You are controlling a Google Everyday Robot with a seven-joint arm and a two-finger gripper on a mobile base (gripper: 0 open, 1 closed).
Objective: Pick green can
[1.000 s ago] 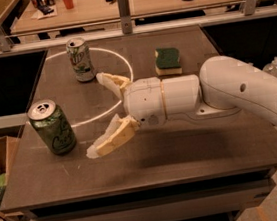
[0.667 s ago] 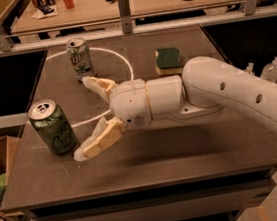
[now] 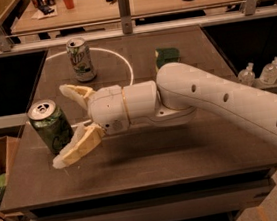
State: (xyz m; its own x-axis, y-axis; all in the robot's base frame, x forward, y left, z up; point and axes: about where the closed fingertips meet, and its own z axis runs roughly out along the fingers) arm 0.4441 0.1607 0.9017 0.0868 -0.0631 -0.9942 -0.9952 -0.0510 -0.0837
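My hand (image 3: 63, 126) is over the left part of the desk (image 3: 184, 152), pointing to the left, and it is released: the two fingers are spread wide, nothing is clamped. The green can (image 3: 50, 128) stands upright near the front left corner of the desk, with the silver top and the pull-tab facing up. It stands at the mouth of my hand, approx. between the two fingertips but not deep between the fingers. My far finger (image 3: 76, 92) reaches toward the space behind the can's top, on its right side. My near finger (image 3: 77, 147) lies low in front, and its tip comes down beside the can's base. This near finger seems to touch the lower right side of the can, but from this angle I cannot tell for sure.

My white arm (image 3: 217, 97) comes in from the right, across the middle of the desk. Further back, a whitish can (image 3: 81, 59) with green lettering stands upright, inside a white circle drawn on the desk, well apart from my hand. A green sponge (image 3: 167, 56) lies at the back, just behind my arm. Two small clear bottles (image 3: 259, 72) stand off the desk, on the right side.
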